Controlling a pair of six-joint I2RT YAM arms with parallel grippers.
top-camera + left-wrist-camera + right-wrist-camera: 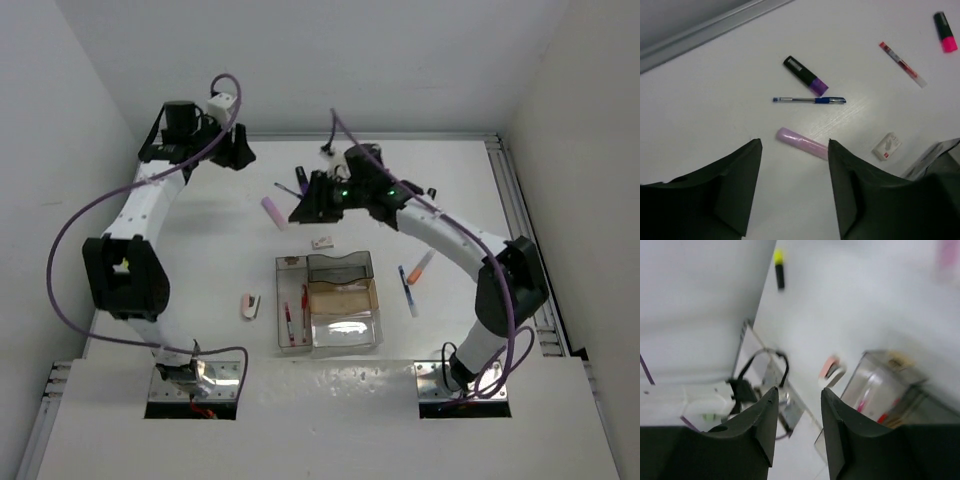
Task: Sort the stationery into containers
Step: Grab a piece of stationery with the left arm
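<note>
Six loose pieces of stationery lie at the far side of the white table [215, 265]: a pale lilac rounded stick [802, 144], a slim blue pen [810, 100], a stubby black-and-purple highlighter [805, 76], a small white eraser with red print [886, 146], a thin clear-barrelled red pen [902, 64] and a pink-tipped highlighter [945, 32]. Most sit well apart from the cluster of transparent plastic trays [376, 320], though the eraser lies near it. The left gripper [794, 160] hangs high to the back left of the lilac stick, jaws parted and empty; the right gripper [799, 407] is likewise parted around nothing. The round stick would probably roll or squirt aside if the fingers closed off-centre, and could nudge the blue pen nearby. Both arms reach into the same far patch, so a clash between them looks possible.
</note>
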